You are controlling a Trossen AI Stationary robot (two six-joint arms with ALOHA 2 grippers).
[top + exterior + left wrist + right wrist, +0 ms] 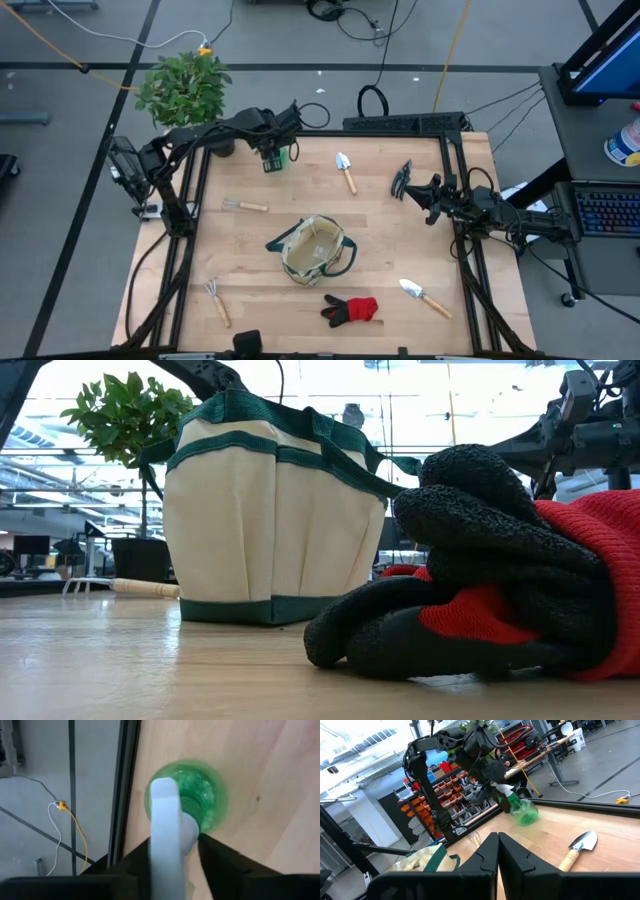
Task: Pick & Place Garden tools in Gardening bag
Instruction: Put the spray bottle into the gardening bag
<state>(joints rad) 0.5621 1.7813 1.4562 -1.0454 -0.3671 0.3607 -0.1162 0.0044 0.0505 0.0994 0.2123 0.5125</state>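
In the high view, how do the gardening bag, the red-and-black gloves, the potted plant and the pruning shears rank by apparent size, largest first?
1. Potted plant, its foliage spreading widest.
2. Gardening bag, somewhat smaller; its handles make the difference unsure.
3. Red-and-black gloves.
4. Pruning shears, smallest, partly beside the right gripper.

leafy potted plant [186, 88] beside table's far-left corner; keyboard [607, 212] off right
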